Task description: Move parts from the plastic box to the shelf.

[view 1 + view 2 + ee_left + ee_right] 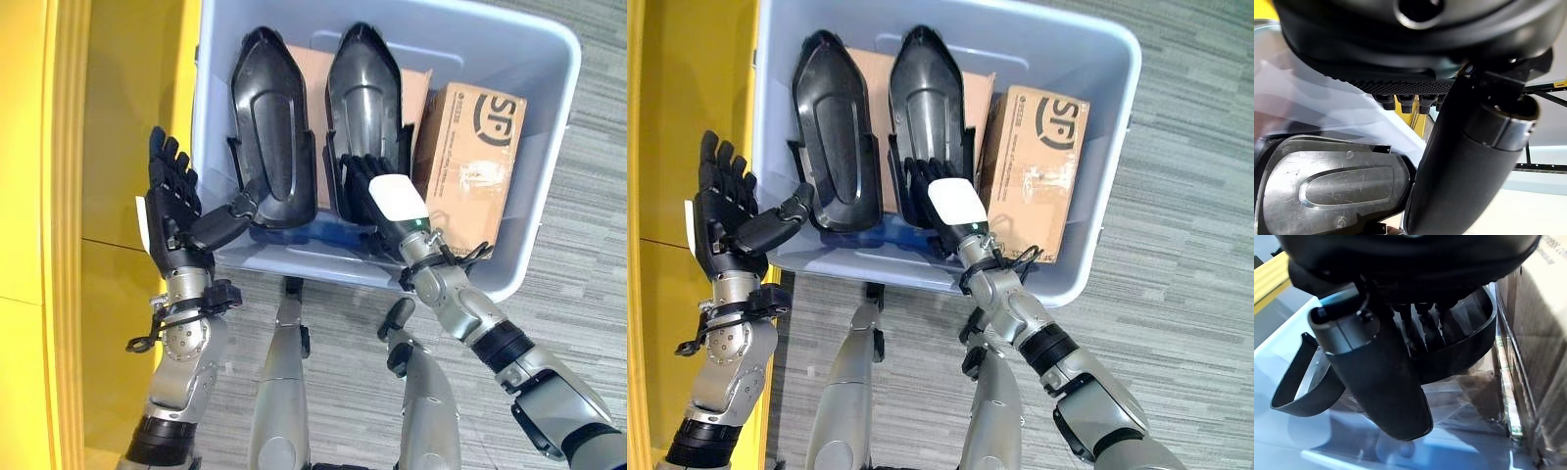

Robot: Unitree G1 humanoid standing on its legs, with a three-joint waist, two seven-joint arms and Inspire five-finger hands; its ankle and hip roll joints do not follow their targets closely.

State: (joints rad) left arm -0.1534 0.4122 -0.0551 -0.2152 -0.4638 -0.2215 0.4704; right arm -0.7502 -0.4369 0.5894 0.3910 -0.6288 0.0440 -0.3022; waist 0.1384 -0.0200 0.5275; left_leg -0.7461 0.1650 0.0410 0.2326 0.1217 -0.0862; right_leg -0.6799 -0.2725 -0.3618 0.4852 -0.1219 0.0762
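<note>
Two black moulded shell parts stand side by side in the pale blue plastic box (549,127): the left part (269,117) and the right part (364,88). My left hand (171,196) is outside the box's left wall, fingers straight up, with its thumb (1459,171) stretched over the rim towards the left part's (1332,186) lower end. Inside the box, my right hand (370,191), with a white cover, has its fingers reaching into the lower end of the right part (1469,338), and its thumb (1381,382) is outside the shell. Neither part is lifted.
A brown cardboard carton (470,157) stands in the box right of the parts, and a flat cardboard piece (312,98) leans behind them. A blue item (313,233) lies at the box's near wall. The yellow shelf (98,147) is at the left, and grey carpet lies around the box.
</note>
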